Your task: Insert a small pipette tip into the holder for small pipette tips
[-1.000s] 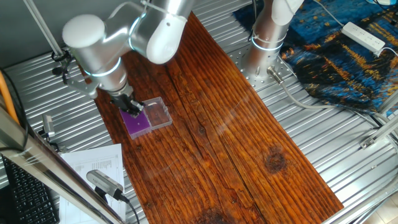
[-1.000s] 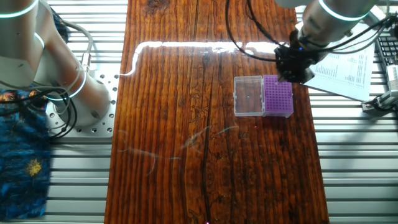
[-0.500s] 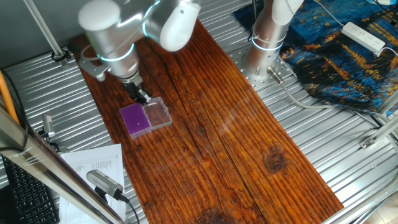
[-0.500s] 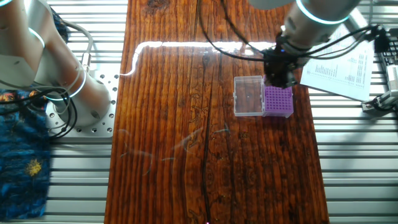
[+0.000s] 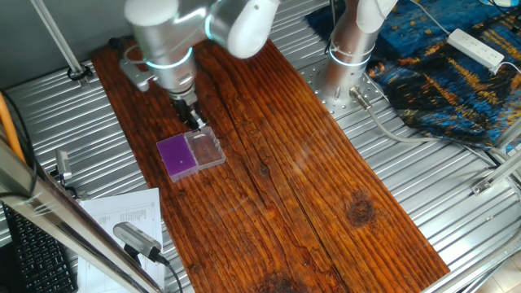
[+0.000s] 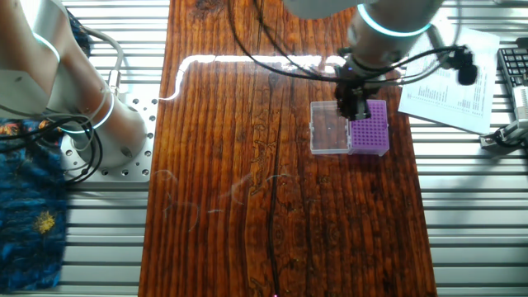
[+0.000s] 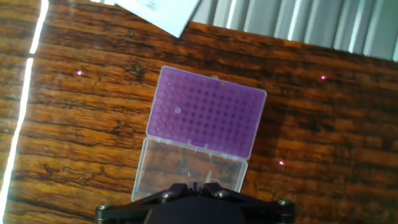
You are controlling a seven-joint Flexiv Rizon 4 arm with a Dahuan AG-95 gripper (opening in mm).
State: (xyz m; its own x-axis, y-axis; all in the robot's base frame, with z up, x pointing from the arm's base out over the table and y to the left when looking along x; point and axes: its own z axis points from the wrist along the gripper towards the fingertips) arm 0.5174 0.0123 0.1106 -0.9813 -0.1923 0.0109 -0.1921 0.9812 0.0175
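1. All three views are evenly and brightly lit, with no deep shadows.
2. In the other fixed view, a white glare streak (image 6: 247,59) runs across the varnished wooden table (image 6: 247,206) toward 12 o'clock.
3. In the hand view, a thin bright reflection line (image 7: 25,93) crosses the wood at 9 o'clock, and small pink light specks (image 7: 281,163) dot the surface.
4. The gripper (image 7: 194,186) at 6 o'clock in the hand view is dark and soft in focus.
5. The arm (image 5: 203,24) in one fixed view looks slightly blurred.
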